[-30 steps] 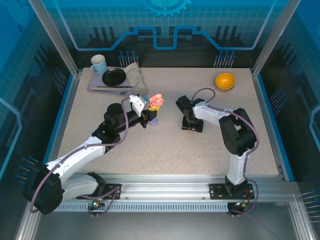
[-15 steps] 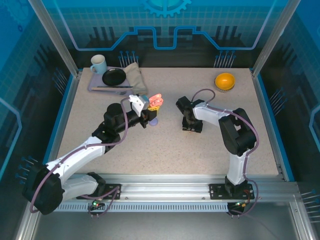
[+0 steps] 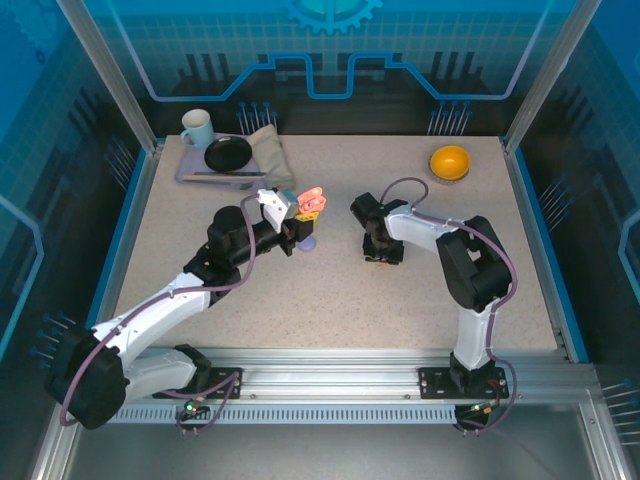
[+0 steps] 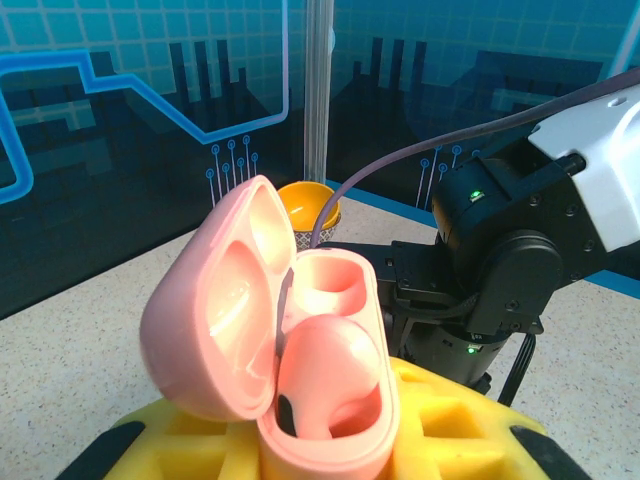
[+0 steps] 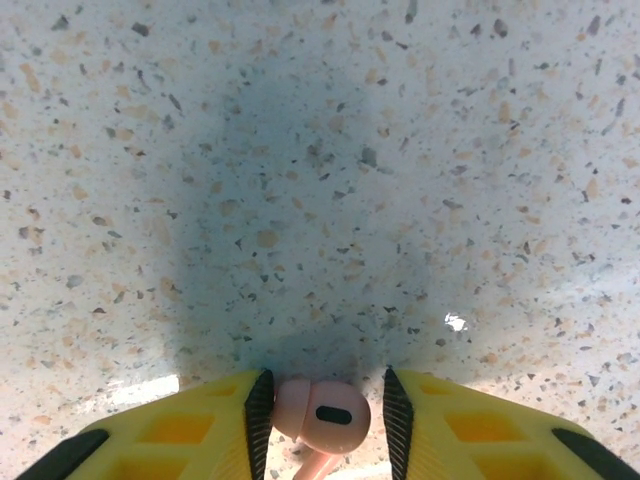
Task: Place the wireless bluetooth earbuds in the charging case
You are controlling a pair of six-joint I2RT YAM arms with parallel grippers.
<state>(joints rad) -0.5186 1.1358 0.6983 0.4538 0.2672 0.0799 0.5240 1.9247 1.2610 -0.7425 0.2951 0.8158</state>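
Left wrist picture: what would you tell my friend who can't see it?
An open pink earbud case is held in the left gripper, its lid tipped back to the left, with one pink earbud sitting in the near slot and the far slot empty. Behind it are the black right arm, an orange bowl and the speckled table.

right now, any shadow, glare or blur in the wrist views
Right wrist view: a broad dark shadow darkens the speckled table, with a few glare spots, and the pink earbud is slightly soft. Left wrist view: the open pink case is evenly lit, without harsh glare.
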